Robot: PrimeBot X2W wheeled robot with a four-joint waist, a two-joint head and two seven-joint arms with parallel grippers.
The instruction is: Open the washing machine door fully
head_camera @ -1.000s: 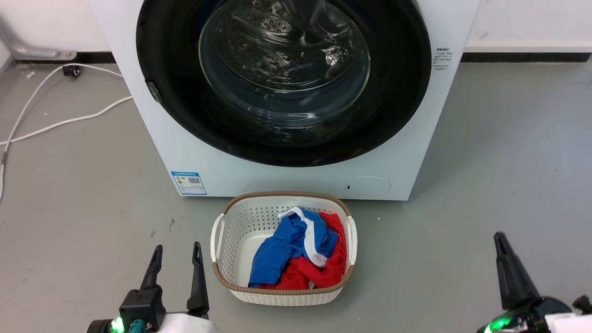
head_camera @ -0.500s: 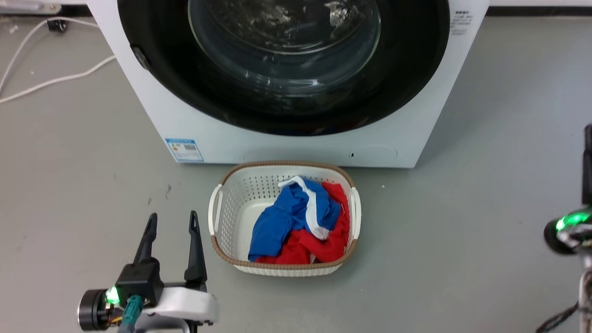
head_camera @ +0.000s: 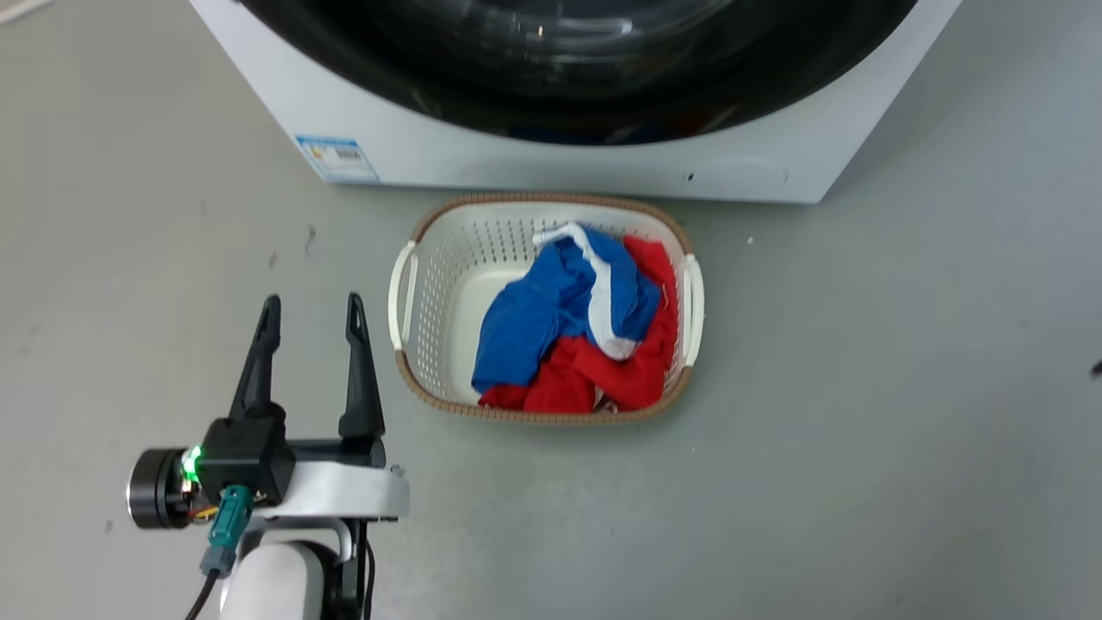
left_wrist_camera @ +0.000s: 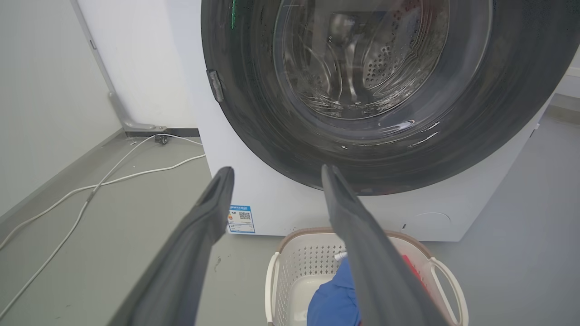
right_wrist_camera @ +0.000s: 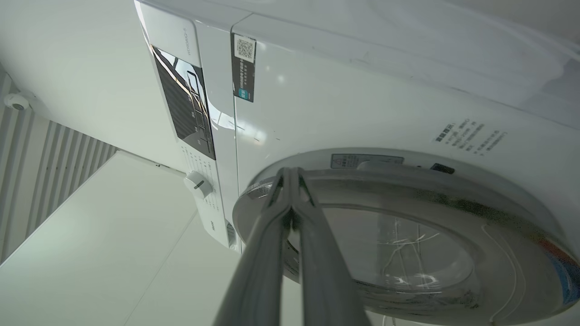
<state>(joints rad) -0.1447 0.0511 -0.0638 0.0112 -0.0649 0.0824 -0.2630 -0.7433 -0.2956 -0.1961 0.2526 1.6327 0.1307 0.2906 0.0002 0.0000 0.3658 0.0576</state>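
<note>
Standing at 12 o'clock in the head view, the washing machine (head_camera: pixel 534 164) is showing its white lower front, and the washing machine door (head_camera: pixel 689 95), a glossy black disc, is curving along the top edge. In the left wrist view the door is standing ajar, from 11 to 2 o'clock. The left gripper (head_camera: pixel 312 301) is hovering over the grey floor (head_camera: pixel 861 430) between 8 and 9 o'clock, its fingers spread wide and holding nothing. A white basket (head_camera: pixel 551 200) with blue and red clothes (head_camera: pixel 560 319) is sitting at the centre, just before the machine. In the right wrist view the right gripper (right_wrist_camera: pixel 290 176) is pressing its fingers together, the tips meeting before the door's silver rim; whether they are touching it I cannot tell
</note>
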